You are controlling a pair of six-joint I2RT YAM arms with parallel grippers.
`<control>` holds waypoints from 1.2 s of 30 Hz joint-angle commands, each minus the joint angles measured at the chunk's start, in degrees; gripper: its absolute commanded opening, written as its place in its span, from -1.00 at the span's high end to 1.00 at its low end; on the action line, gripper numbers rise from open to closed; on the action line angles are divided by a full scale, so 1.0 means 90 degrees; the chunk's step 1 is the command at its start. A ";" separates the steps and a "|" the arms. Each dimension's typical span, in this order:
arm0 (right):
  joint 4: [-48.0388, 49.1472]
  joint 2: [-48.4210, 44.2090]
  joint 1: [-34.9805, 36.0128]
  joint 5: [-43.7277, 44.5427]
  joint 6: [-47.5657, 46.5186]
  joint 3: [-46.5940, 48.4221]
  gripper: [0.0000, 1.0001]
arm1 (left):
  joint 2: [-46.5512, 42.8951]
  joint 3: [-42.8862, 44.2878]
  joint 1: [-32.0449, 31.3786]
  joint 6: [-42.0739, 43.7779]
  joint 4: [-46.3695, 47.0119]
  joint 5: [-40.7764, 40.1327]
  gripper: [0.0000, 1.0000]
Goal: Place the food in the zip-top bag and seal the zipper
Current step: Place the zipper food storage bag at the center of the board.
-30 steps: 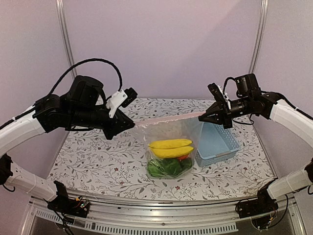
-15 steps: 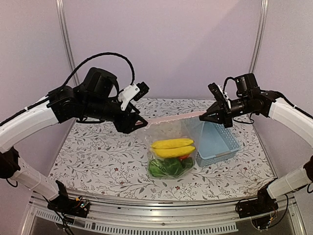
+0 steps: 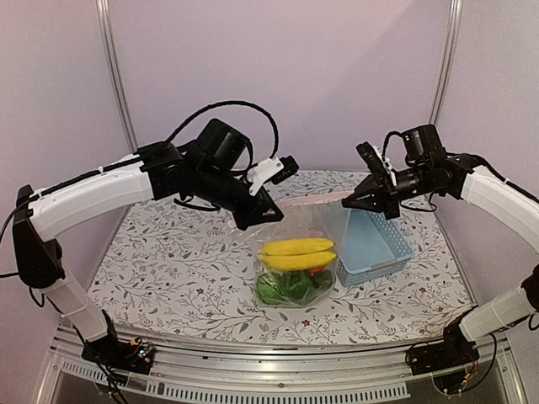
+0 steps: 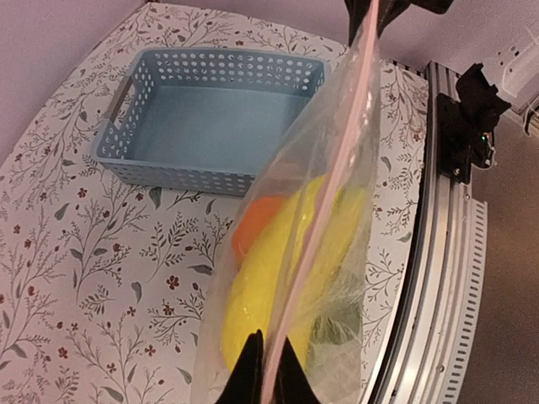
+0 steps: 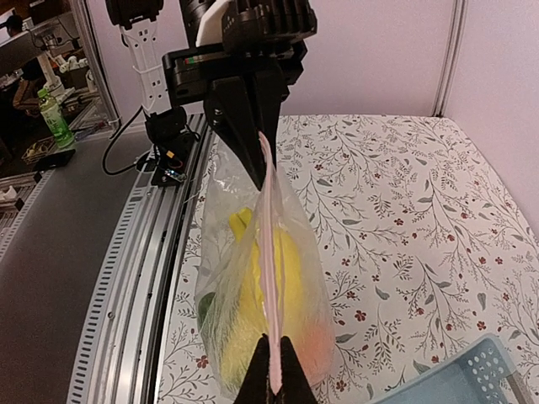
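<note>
The clear zip-top bag (image 3: 296,252) hangs upright over the table with its bottom resting on it. Inside are yellow bananas (image 3: 295,252), green pieces (image 3: 290,288) and an orange-red piece (image 4: 257,223). The pale pink zipper (image 3: 312,200) is stretched taut between both grippers. My left gripper (image 3: 265,212) is shut on the zipper partway along it (image 4: 271,370). My right gripper (image 3: 358,200) is shut on the zipper's right end (image 5: 274,374). In the right wrist view the zipper (image 5: 269,252) runs straight to the left fingers (image 5: 244,143). The strip looks pressed together.
The light-blue plastic basket (image 3: 375,244) stands just right of the bag, under my right gripper; it also shows in the left wrist view (image 4: 210,118). The flowered table cover (image 3: 168,269) ends at the aluminium front rail (image 3: 269,370).
My left gripper has slid right along the zipper, from the bag's left end towards the middle. The right gripper has held still. The bag has stayed in place.
</note>
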 commanded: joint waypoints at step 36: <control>-0.1403 0.0651 -0.0203 0.0087 -0.0606 0.0467 -0.07 | -0.1125 -0.1309 -0.0375 0.0016 0.0848 -0.2624 -0.55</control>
